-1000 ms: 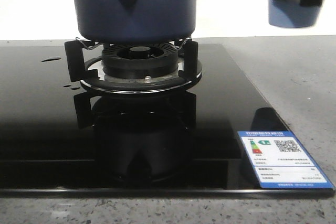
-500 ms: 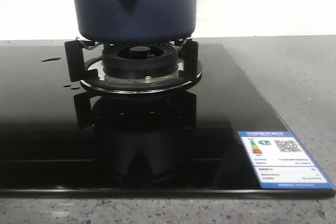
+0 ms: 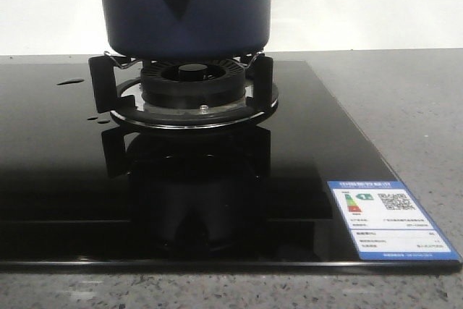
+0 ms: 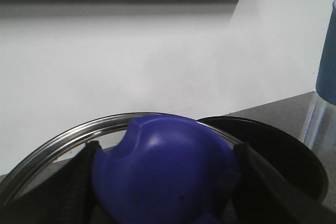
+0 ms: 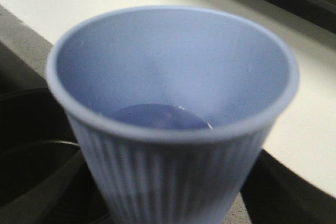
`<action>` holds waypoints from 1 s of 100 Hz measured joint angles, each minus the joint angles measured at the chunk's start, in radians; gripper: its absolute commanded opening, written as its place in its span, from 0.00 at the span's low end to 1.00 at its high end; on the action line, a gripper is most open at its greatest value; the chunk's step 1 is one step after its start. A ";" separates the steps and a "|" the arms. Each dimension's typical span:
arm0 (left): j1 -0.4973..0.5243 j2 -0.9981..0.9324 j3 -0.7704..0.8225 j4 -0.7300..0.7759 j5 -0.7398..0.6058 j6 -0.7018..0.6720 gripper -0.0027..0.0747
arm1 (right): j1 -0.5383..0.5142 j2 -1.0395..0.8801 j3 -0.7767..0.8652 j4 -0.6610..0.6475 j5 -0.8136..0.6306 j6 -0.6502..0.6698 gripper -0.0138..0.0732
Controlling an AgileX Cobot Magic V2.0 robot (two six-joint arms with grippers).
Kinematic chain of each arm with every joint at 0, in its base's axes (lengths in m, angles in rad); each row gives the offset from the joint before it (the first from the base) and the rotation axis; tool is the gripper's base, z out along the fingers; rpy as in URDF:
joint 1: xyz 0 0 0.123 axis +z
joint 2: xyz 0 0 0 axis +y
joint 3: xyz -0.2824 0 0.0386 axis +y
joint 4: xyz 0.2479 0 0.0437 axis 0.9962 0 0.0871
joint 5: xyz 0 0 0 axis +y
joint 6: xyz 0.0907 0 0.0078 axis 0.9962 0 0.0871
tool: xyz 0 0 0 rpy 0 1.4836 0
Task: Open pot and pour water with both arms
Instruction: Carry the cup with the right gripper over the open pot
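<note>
Resting on the burner [image 3: 189, 86] at the hob's [image 3: 58, 179] rear edge, navy pot [image 3: 184, 6].
Left gripper clamps the lid's blue knob [image 4: 163, 174]; right gripper's state cannot be told behind the ribbed cup [image 5: 173, 114].

The pale blue cup [image 5: 173, 124], at the front view's upper right a second ago, has left it.

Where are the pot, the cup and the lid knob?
pot [image 3: 210, 12]: front view, its smooth side wall.
cup [image 5: 173, 182]: right wrist view, its ribbed outer wall.
lid knob [image 4: 165, 174]: left wrist view, its domed top.
</note>
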 measured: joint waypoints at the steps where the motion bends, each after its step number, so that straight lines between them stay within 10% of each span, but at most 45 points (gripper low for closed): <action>1: 0.000 0.000 0.000 0.000 0.000 0.000 0.42 | 0.002 0.000 -0.002 0.000 0.002 -0.001 0.50; 100: -0.010 0.000 0.000 0.000 0.000 0.000 0.42 | 0.103 0.210 -0.188 -0.426 0.283 -0.016 0.50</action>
